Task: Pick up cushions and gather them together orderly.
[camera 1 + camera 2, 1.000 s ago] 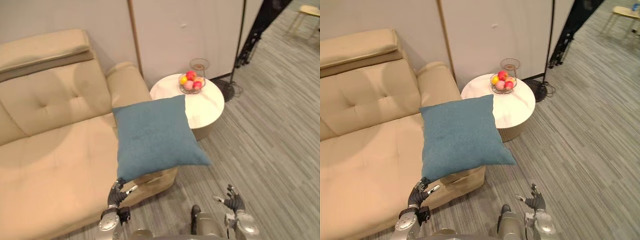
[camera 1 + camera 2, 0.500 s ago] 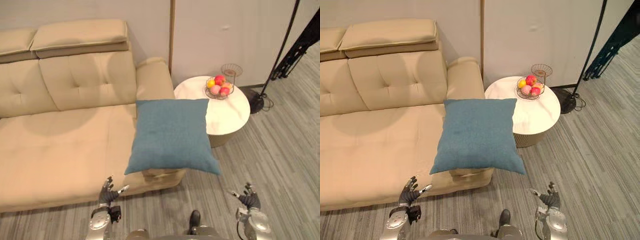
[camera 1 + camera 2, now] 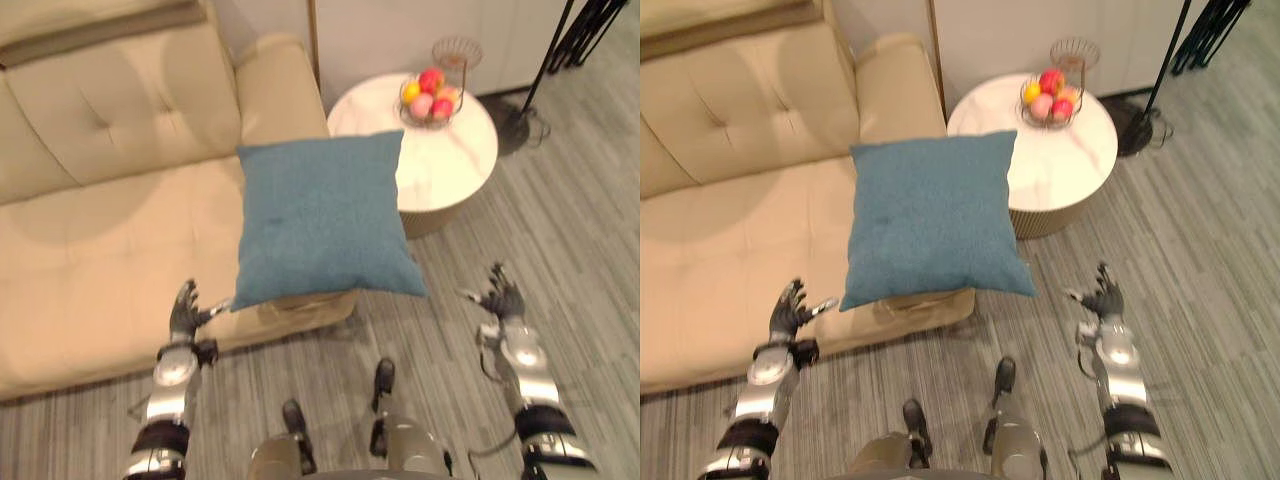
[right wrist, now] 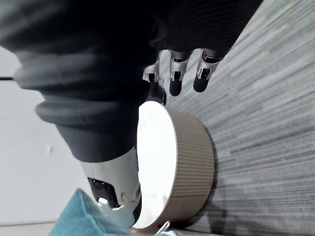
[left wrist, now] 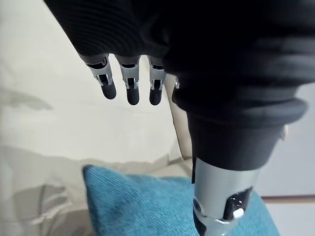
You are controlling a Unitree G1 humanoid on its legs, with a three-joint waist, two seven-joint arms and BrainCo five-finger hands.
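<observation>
One cushion (image 3: 320, 220) on sofa (image 3: 100, 230), table (image 3: 450, 165) beside

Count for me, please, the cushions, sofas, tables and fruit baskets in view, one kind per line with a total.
Blue cushion: 1
Sofa: 1
Round table: 1
Fruit basket: 1
Total: 4

My left arm (image 3: 168, 392) and right arm (image 3: 530, 385) reach forward, wide apart. The left robot hand (image 3: 184, 306) has straight, spread fingers. The right robot hand (image 3: 503, 298) does too.
</observation>
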